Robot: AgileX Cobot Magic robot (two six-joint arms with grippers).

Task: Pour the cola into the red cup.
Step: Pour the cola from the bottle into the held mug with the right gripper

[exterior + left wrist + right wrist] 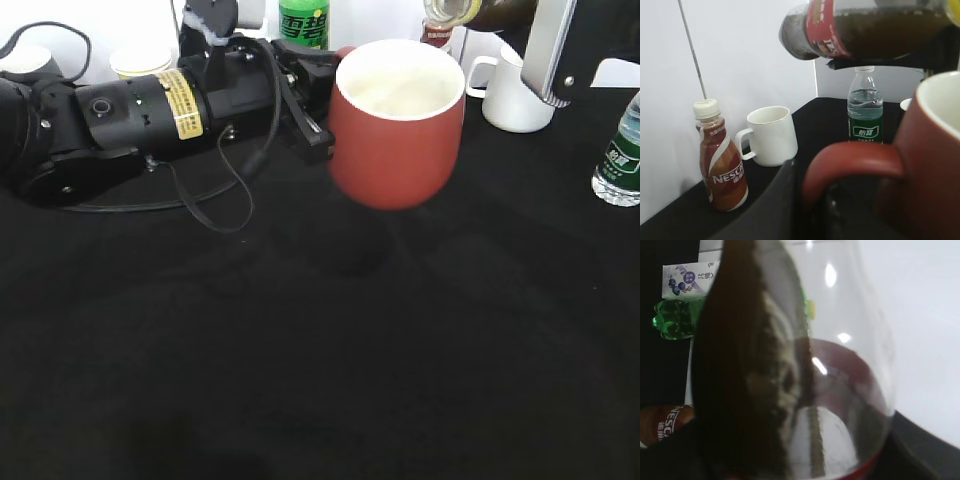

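Exterior view: the left gripper (pixel 318 105), left of centre in the frame, is clamped on the handle side of the red cup (pixel 398 130), which it carries clear of the black tabletop (pixel 300 350), probably to bring the rim up under the bottle. The cup's cream inside looks empty. At the top right edge the cola bottle (pixel 470 12) lies tipped, its neck toward the cup; the right gripper's jaws are cropped there. A green Sprite bottle (pixel 304 20) stands at top centre, a white mug (pixel 515 92) and a water bottle (pixel 620 150) at the right.

Left wrist view: the cup's loop handle (pixel 855 160) fills the lower centre, the gripper around it. The cola bottle (pixel 865 30) lies nearly level across the top, dark liquid inside, above the cup rim at the right. No stream shows. A Nescafe bottle (pixel 720 160) stands capped at lower left.

Right wrist view: the bottle fills the frame, cola pooled along its left wall and foaming; the right gripper's fingers show blurred at the lower left and lower right, holding the bottle.
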